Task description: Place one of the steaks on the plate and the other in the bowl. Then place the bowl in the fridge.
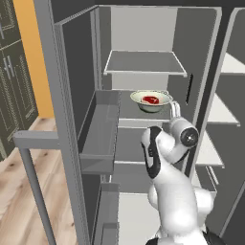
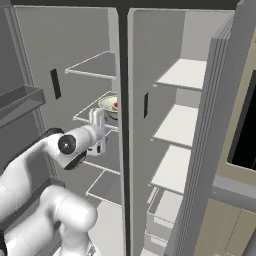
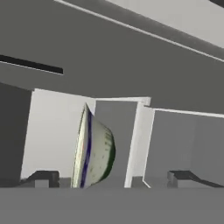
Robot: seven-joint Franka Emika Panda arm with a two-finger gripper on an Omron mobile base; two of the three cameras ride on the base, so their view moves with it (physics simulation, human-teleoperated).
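I see the bowl [image 1: 151,101] with a steak [image 1: 151,100] in it sitting on a middle fridge [image 1: 143,62] shelf, centre of the left base view. My gripper [image 1: 175,109] sits just right of and below it; in the hand view the bowl lies between the spread fingertips [image 3: 41,178], which hold nothing, so I judge pulling straight back clears it.

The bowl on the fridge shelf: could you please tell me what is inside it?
The bowl holds one red steak with a whitish patch. Its rim hides the bowl's floor beneath the meat, and the hand view shows its outside.
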